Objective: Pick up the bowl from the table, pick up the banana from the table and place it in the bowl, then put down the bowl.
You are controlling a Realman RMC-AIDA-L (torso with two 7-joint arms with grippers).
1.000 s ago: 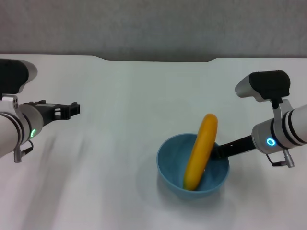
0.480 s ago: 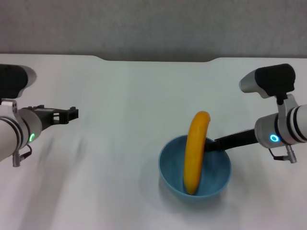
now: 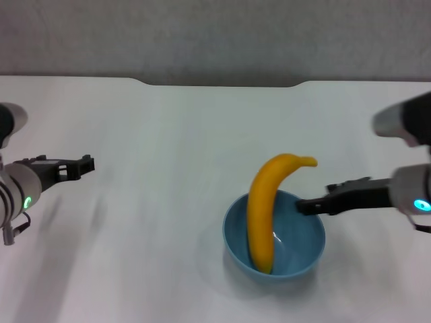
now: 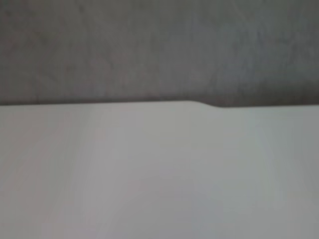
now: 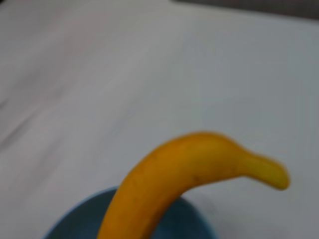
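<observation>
We see left claw [image 3: 86, 163] at 9 o'clock, over bare table [image 3: 168, 134], well apart from bowl; fingers holding nothing, gap between them — we cannot tell. Bowl [image 3: 303, 252] at 5 o'clock, resting on table. Banana [image 3: 264, 205] stands in bowl, lower end on bowl floor, upper end arching over far rim toward 3 o'clock. Right claw [image 3: 304, 205] at bowl's 3 o'clock rim; fingers opening, holding nothing.

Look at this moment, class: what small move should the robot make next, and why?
Probably draw the right pincer away to its own side: the banana already stands in the bowl, which sits on the table. The left pincer hangs idle at the left.
</observation>
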